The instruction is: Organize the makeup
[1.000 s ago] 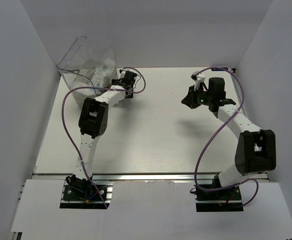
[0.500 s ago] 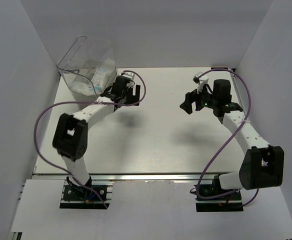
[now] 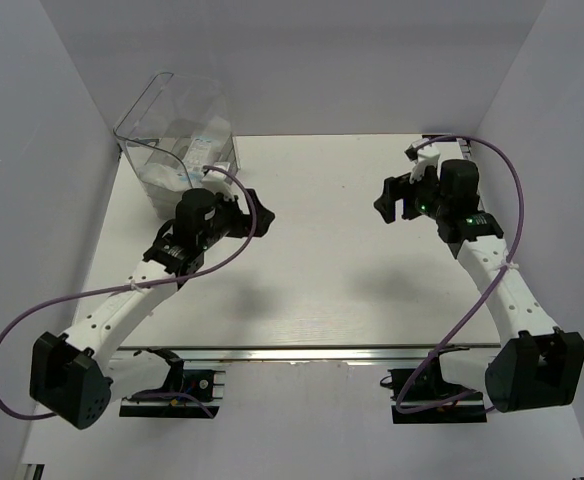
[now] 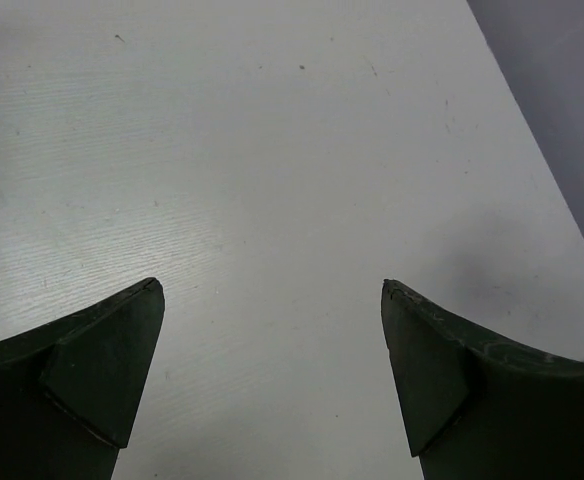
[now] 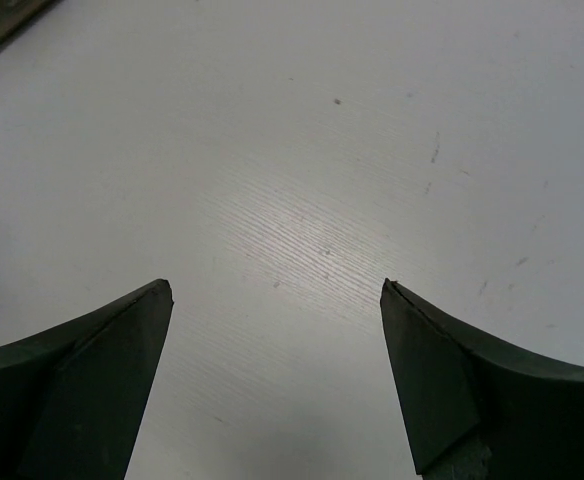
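Note:
The makeup shows only as pale packets (image 3: 198,150) seen through the wall of the clear plastic box (image 3: 144,122) at the far left corner; other pieces cannot be made out. My left gripper (image 3: 261,214) hovers over the table just right of the box, open, with only bare white table between its fingers (image 4: 112,360). In the left wrist view the left gripper (image 4: 272,286) holds nothing. My right gripper (image 3: 385,203) hangs over the right half of the table, open and empty. The right wrist view has the right gripper (image 5: 275,286) over bare table too.
White walls close in the table (image 3: 312,270) on the left, back and right. A purple cable (image 3: 32,315) loops out from the left arm near the left wall, and another (image 3: 517,190) arcs over the right arm.
The left gripper drew back from the box toward the near right and opened fully, its arm stretching low to the left. The right gripper went from shut to open and its elbow swung out toward the near right.

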Motion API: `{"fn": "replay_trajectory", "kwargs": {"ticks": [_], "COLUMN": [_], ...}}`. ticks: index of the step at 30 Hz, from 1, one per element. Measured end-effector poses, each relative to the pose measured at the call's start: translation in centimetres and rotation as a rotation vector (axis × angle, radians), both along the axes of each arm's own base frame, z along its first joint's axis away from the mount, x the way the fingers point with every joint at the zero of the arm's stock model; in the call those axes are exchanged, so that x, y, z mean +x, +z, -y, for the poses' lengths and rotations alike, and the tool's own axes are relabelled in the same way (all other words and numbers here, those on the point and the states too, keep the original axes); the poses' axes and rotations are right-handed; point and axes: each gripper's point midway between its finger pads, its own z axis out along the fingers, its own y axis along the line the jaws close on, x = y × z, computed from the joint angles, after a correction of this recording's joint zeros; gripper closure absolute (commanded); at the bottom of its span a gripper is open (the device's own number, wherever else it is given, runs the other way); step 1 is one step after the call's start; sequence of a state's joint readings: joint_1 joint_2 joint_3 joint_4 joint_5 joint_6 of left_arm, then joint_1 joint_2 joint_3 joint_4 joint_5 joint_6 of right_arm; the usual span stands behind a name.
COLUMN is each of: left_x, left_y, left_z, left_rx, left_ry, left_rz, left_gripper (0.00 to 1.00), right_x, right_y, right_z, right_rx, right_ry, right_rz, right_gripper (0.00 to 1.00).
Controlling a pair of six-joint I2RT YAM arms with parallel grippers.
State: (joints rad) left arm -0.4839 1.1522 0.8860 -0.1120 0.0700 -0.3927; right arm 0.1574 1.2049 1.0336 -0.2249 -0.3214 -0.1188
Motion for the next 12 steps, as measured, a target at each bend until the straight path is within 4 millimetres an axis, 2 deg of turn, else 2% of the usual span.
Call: {"fn": "replay_trajectory", "kwargs": {"ticks": [5, 12], "left_x": [-0.8, -1.1], "left_y": [1.1, 1.7], "left_z": [-0.3, -0.3], "left_rx": [-0.039, -0.055], "left_ry": [0.006, 0.005], "left_rz": [0.019, 0.030], "left_gripper": [0.02, 0.02], "right_x": [0.0, -1.2], "right_y": [-0.8, -0.9], "right_z": [1.7, 2.9], "right_rx": [-0.027, -0.058], "right_ry": [-0.117, -0.157], "right_rz": [-0.057, -0.040], "right_gripper": [0.11, 0.11]}}
